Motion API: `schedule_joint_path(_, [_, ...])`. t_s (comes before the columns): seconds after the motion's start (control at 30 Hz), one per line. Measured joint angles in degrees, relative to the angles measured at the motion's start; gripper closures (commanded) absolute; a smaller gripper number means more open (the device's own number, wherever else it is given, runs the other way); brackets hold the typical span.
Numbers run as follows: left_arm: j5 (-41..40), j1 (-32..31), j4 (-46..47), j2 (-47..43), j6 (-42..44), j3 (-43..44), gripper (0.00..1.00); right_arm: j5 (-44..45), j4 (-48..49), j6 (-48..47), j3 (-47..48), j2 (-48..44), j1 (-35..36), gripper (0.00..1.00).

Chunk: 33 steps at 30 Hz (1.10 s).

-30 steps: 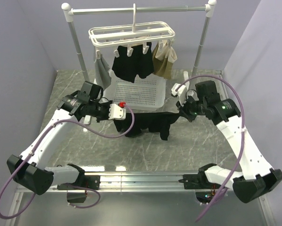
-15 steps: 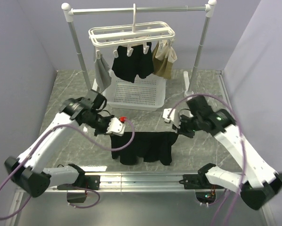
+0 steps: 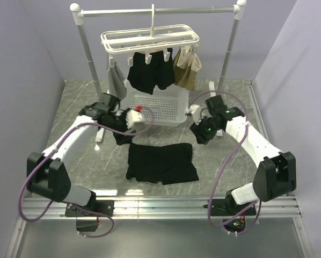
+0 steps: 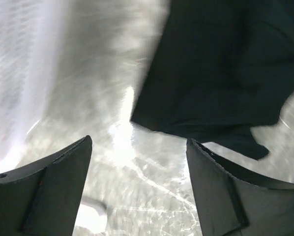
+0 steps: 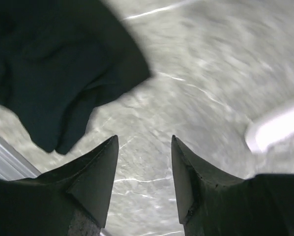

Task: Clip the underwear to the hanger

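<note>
The black soft cloth underwear (image 3: 161, 164) is laid out flat on the grey marble-look bench (image 3: 230, 161), in front of the white plastic basket with little holes (image 3: 155, 105). It is held by nothing. The left hand (image 4: 138, 141) is spread wide with nothing between its fingers. The right hand (image 5: 143, 138) is spread too, and nothing is in it. Both are held above the bench near the far corners of the underwear, without touching it.

The white plastic hanger (image 3: 150, 38), a frame of thin bars with a hook and small dangling pegs, is hung on the grey metal rail (image 3: 192, 8) at the back. Another black garment (image 3: 150, 72), a tan one (image 3: 186, 67) and a small grey one (image 3: 116, 80) are clipped under it.

The step in hand is judged to be the pick-up. This piece is not yet clipped. Next, the straight waistband, which seems to be the far edge, should be pinched at both ends, lifted and brought to free pegs. The cloth looks thin and floppy, so it is likely to sag when lifted. The pegs are small and stiff, so careful aim would be needed.
</note>
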Motion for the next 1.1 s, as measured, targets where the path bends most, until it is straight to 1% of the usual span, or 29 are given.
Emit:
schedule_joint_path(0.07, [1.07, 3.87, 2.73, -2.67, -3.76, -1.25, 0.23, -1.46, 0.22, 4.70, 1.75, 0.17, -3.76, 0.49])
schedule_joint_path(0.13, [2.23, 6.86, 5.42, -5.77, -8.11, -3.78, 0.25, -3.23, 0.76, 9.05, 2.38, 0.44, -5.64, 0.50])
schedule_joint_path(0.27, [4.57, 7.13, 10.64, -9.11, -18.47, -10.91, 0.30, -7.48, 2.89, 18.75, 0.96, 2.47, -6.38, 0.52])
schedule_joint_path(0.37, [4.33, 6.88, 14.38, -7.89, -28.11, -15.56, 0.32, -9.07, 5.46, 26.12, -2.69, 4.87, -6.34, 0.52])
schedule_joint_path(0.43, [3.50, 6.91, 16.22, -6.25, -33.88, -17.18, 0.31, -9.20, 6.62, 30.45, -5.01, 6.54, -6.34, 0.52])
schedule_joint_path(0.57, [1.57, 7.76, 19.65, -2.54, -42.73, -17.55, 0.29, -9.16, 9.75, 37.53, -7.87, 9.60, -6.34, 0.49])
schedule_joint_path(0.7, [0.20, 9.64, 22.12, 1.81, -48.46, -17.53, 0.28, -9.18, 12.76, 41.22, -7.93, 12.76, -6.36, 0.46])
schedule_joint_path(0.9, [-0.37, 12.66, 22.60, 9.09, -53.09, -16.94, 0.28, -10.14, 14.97, 44.35, -7.39, 17.90, -7.10, 0.46])
schedule_joint_path(1.1, [1.05, 13.27, 24.41, 12.68, -56.24, -15.47, 0.35, -13.25, 15.56, 46.23, -5.16, 21.31, -8.20, 0.46])
